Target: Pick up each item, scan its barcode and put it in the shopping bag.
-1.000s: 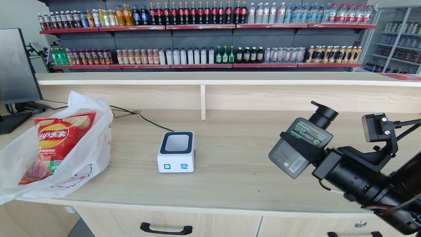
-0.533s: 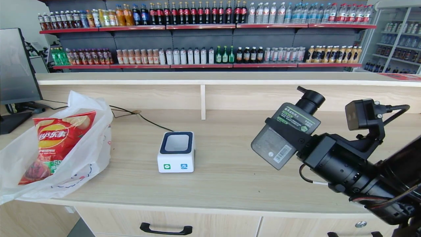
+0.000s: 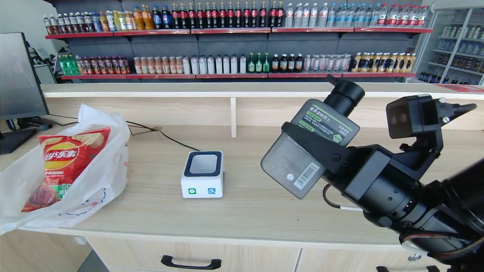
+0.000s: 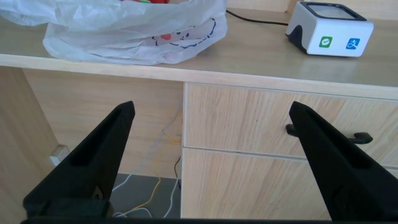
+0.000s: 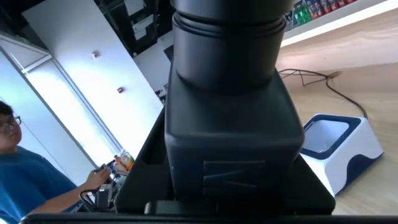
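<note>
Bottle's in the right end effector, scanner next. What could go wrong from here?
1. The barcode on the bottle faces up and toward the robot, not down at the scanner; without a wrist turn it likely won't read.
2. The right end effector clamps the tilted bottle across its middle only; it might pivot while turning.
3. The shopping bag lies slumped around the chips; the bottle may snag its mouth.
</note>
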You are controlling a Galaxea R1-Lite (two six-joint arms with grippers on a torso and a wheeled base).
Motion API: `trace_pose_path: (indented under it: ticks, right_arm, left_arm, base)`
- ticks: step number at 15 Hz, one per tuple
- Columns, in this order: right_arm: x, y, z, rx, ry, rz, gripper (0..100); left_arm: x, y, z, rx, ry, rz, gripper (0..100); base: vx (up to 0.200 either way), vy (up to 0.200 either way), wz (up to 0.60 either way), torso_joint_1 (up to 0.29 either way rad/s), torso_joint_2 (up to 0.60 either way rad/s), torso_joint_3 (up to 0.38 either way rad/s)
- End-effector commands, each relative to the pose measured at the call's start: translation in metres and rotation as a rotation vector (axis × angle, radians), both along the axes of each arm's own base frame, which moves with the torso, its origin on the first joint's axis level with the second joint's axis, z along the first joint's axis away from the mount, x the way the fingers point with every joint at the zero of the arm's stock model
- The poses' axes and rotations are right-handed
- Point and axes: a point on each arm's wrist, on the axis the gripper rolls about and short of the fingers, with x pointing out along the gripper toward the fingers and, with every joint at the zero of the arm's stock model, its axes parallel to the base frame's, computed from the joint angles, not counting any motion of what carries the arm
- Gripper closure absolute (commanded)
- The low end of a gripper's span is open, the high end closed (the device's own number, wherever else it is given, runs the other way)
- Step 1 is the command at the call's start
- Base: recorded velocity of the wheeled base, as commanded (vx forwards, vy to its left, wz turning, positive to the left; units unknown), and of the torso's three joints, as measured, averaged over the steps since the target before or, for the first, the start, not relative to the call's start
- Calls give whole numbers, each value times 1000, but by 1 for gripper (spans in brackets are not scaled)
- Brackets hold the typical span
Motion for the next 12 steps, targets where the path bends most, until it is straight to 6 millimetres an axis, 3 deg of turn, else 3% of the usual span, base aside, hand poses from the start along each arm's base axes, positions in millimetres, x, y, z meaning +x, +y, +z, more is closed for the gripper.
trace_pose_path:
  ticks: [1, 12]
  right_arm:
    - [-6, 1, 7, 18, -20, 23, 100]
    - [-31, -10, 18, 34, -72, 119, 100]
  left_arm:
    - [0, 0, 0, 0, -2, 0, 0]
    - [0, 0, 0, 0, -1, 0, 0]
  base:
    - [0, 0, 0, 0, 0, 0]
    - [0, 0, 0, 0, 0, 0]
